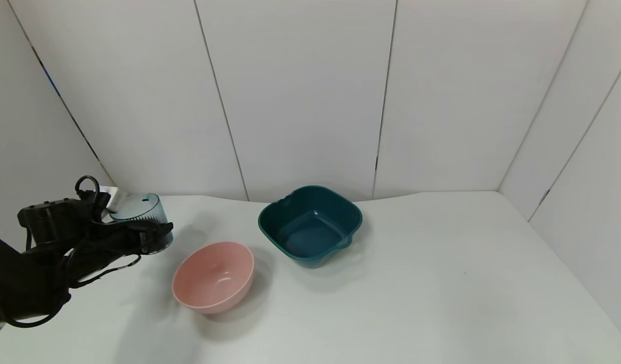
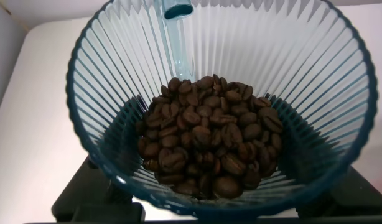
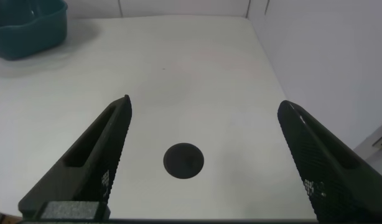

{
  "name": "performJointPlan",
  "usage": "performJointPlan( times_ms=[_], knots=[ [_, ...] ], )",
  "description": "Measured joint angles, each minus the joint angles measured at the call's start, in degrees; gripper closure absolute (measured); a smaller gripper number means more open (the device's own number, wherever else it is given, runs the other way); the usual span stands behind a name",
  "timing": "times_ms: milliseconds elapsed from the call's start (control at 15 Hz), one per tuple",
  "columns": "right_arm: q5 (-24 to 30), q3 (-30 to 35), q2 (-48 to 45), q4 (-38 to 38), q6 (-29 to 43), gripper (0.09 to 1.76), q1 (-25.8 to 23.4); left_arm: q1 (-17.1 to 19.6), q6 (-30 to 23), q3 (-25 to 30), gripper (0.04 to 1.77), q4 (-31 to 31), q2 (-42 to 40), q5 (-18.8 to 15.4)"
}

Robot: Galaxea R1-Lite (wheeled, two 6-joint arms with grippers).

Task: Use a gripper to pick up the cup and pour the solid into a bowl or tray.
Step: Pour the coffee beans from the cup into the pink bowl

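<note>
Beans (image 2: 209,146), dark brown and coffee-like, are filling the bottom of the cup (image 1: 141,215), a ribbed translucent blue-grey tumbler that is sitting upright in the grasp of the left gripper (image 1: 138,232). Its black fingers are clamping the cup's sides, one finger (image 1: 148,236) crossing the near wall in the head view. Cup and gripper are sitting to the left of the pink bowl (image 1: 213,276) and a little farther back, near it but not touching; whether the cup is resting on the white table (image 1: 442,283) or hanging just above it cannot be told. The pink bowl is lying empty, tilted slightly. To the right of it and farther back, the dark teal basin (image 1: 310,225) is sitting close by, apart from it.

From the right wrist view, the right gripper (image 3: 203,162) is hovering over the table with its two fingers spread wide and nothing between them, a dark round spot (image 3: 183,161) showing on the surface below and the teal basin off at a distance.
</note>
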Motion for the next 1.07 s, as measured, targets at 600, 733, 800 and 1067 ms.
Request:
performJointPlan(
  times_ms=[600, 733, 800, 1067],
  knots=[
    [0.0, 0.0, 0.0, 0.0, 0.0, 0.14, 0.0, -5.1, 16.6, 0.7, 0.49, 6.4, -9.0, 6.3],
    [0.0, 0.0, 0.0, 0.0, 0.0, 0.14, 0.0, -5.6, 18.0, 1.1, 0.49, 10.0, -10.4, 6.3],
    [0.0, 0.0, 0.0, 0.0, 0.0, 0.14, 0.0, -5.9, 18.4, 1.3, 0.49, 11.0, -11.2, 6.3],
    [0.0, 0.0, 0.0, 0.0, 0.0, 0.14, 0.0, -7.0, 23.1, 2.0, 0.49, 12.4, -13.2, 6.9]
  ],
)
